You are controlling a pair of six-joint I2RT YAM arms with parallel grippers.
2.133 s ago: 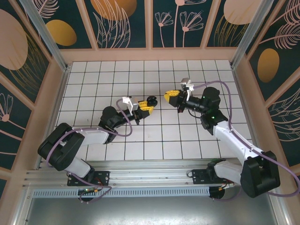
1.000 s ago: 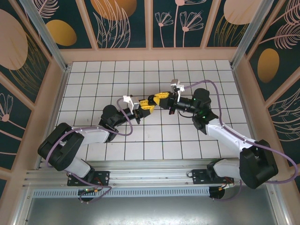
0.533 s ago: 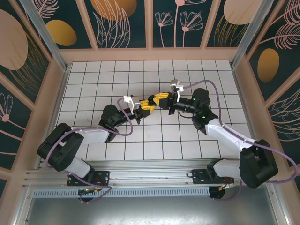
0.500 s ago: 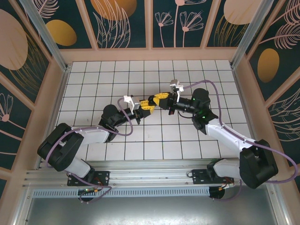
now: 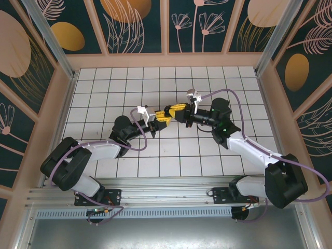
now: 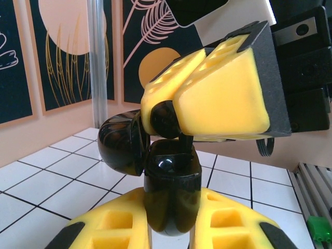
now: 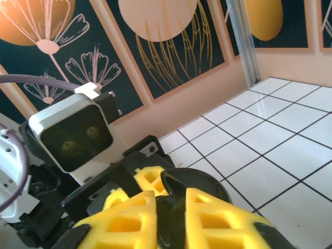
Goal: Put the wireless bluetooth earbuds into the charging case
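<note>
My left gripper (image 5: 164, 118) is shut on a glossy black charging case (image 6: 171, 192), held upright between its yellow fingers (image 6: 111, 228). The case's lid (image 6: 122, 142) hangs open to the left. My right gripper (image 5: 175, 110) hovers right over the case's mouth, tip to tip with the left one. Its fingers (image 6: 223, 98) are shut on a black earbud (image 6: 164, 119), whose thin stem (image 6: 184, 142) reaches down into the case. In the right wrist view, dark plastic fills the narrow gap of the right gripper (image 7: 171, 218), with the open lid (image 7: 205, 184) just beyond.
Both grippers meet above the middle of the white tiled table (image 5: 104, 88). Patterned wall panels (image 5: 135, 26) and aluminium posts (image 5: 52, 39) stand round it. The left wrist's camera housing (image 7: 70, 137) sits close in front of the right gripper.
The right gripper has come left from a tile away to the left gripper and the case. Over the last second both have hardly moved, the right one edging slightly left.
</note>
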